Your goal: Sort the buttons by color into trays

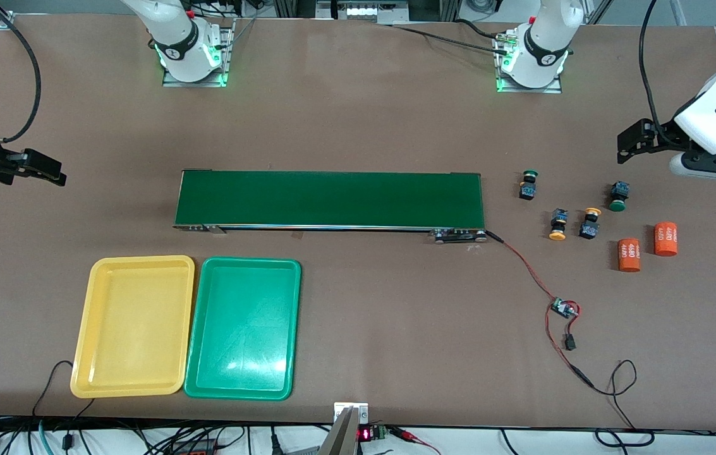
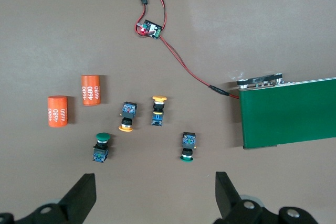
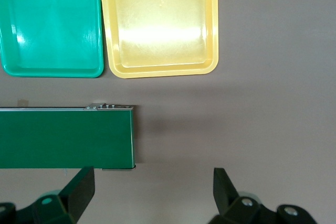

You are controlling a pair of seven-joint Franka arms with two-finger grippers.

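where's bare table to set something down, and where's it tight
Bare: the wide strip between the conveyor belt and the arm bases, and the patch between the green tray and the red wire. Crowded: the buttons and orange cylinders past the belt's end.

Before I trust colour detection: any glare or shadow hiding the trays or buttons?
Front view: bright glare patch on the green tray, colour readable. Right wrist view: broad glare across the yellow tray. Left wrist view: even light, all four buttons sharp, short shadows only.
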